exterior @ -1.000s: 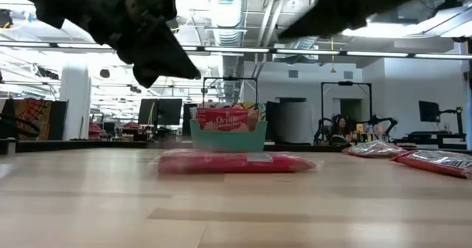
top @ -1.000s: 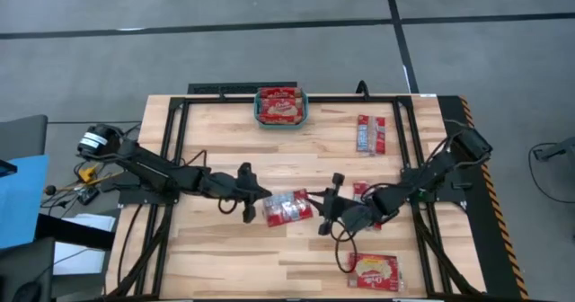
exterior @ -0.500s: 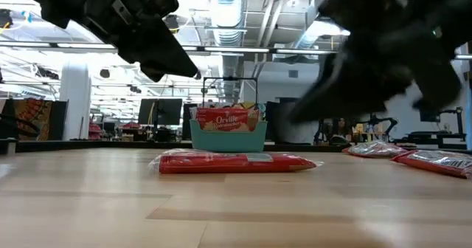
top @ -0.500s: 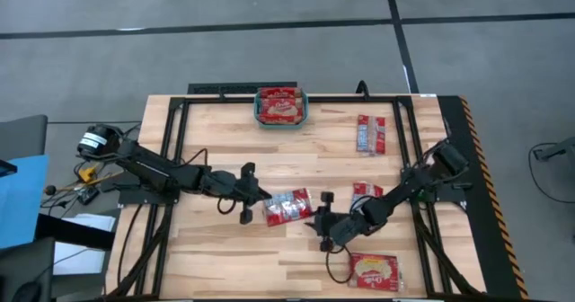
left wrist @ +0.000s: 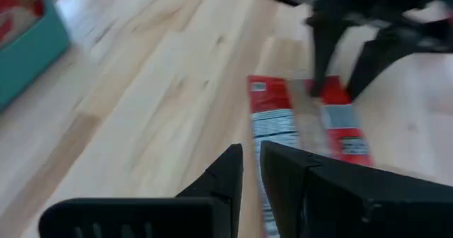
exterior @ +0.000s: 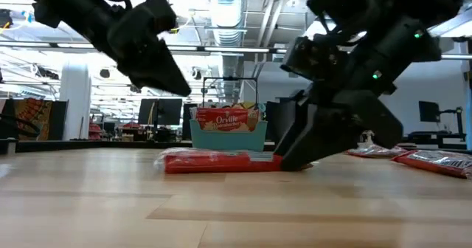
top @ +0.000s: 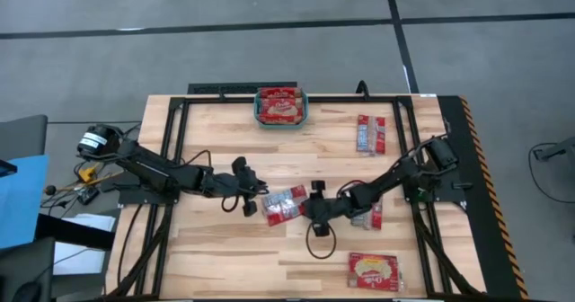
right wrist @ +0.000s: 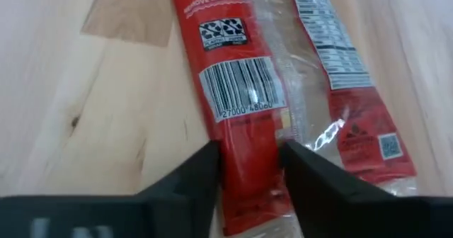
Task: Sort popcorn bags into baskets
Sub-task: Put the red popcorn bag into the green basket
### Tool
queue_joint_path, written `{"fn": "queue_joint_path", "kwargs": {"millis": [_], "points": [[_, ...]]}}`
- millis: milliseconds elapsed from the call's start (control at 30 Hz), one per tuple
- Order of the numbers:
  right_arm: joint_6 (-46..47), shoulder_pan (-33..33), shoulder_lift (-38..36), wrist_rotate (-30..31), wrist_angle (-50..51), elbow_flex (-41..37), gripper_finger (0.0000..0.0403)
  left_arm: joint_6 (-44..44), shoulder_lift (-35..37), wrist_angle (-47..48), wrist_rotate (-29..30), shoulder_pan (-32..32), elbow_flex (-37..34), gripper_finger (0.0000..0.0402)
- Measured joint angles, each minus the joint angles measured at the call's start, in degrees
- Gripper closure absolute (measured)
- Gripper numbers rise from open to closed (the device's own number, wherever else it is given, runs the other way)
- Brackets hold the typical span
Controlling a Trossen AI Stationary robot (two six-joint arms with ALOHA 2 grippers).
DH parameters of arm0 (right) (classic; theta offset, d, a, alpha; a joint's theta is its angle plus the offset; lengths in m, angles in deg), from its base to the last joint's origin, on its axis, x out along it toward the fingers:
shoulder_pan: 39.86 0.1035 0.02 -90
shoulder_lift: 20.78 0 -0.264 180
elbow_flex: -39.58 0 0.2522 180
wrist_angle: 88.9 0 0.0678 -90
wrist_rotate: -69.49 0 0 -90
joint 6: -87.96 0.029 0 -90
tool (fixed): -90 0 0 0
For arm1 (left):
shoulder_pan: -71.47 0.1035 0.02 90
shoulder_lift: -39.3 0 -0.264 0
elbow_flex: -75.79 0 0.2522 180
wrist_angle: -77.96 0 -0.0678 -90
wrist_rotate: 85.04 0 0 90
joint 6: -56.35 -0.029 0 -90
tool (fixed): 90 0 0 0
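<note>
Red bag (right wrist: 244,103) barcode: only R wrist view shows it clearly.

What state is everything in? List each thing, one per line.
Flat red popcorn bag at table centre: lying flat.
Right gripper: open, down astride that bag's end.
Left gripper: raised beside that bag.
Teal plastic basket: holds popcorn bags.
Red bag at far right: lying flat, untouched.

bare wood lies open behind the left gripper (top: 252,204); ahead of it the middle popcorn bag (top: 284,205) and the right gripper (top: 312,208) at its far edge block the way.
</note>
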Motion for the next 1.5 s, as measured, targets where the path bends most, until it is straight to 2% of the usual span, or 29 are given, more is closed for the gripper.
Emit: {"fn": "queue_joint_path", "kwargs": {"millis": [200,233,333,400,533,633,800,967,1300,1400,1500], "points": [[-0.66,-0.92,-0.48,-3.25,-0.26,-0.03,0.0374,-2.98,0.00,1.35,1.43,0.04,0.00,0.0354],[-0.73,-0.99,-1.59,-4.12,0.09,-0.08,0.0385,-3.40,0.00,1.31,1.43,0.04,0.00,0.0354],[3.01,-1.82,-5.86,-7.48,2.79,-0.25,0.0387,-5.89,0.01,1.31,1.43,0.04,0.00,0.0354],[7.05,-3.45,-10.23,-12.36,4.03,0.13,0.0392,-8.56,0.27,1.11,1.47,-0.05,0.00,0.0354],[17.52,-8.88,-17.77,-27.88,5.04,0.81,0.0396,-12.61,1.44,-3.15,3.90,-1.20,0.04,0.0354],[23.37,-12.87,-20.30,-39.85,6.29,0.64,0.0394,-18.60,2.61,-6.47,2.74,-2.67,-0.05,0.0354],[25.70,-17.54,-21.05,-49.41,7.32,0.71,0.0398,-23.40,3.89,-11.88,1.11,-5.57,0.11,0.0344],[26.81,-21.04,-20.16,-53.05,8.24,0.66,0.0398,-23.93,4.65,-10.84,1.64,-8.00,0.04,0.0286],[25.24,-24.17,-22.00,-52.97,7.88,0.79,0.0399,-18.82,4.26,-3.30,3.56,-8.26,0.00,0.0115],[25.26,-24.57,-22.00,-53.47,7.87,0.79,0.0396,-19.80,4.26,-4.11,3.51,-8.02,0.00,0.0082],[25.24,-24.57,-22.00,-53.90,7.19,0.79,0.0397,-21.07,4.26,-4.51,0.87,-7.27,0.00,0.0070]]}}
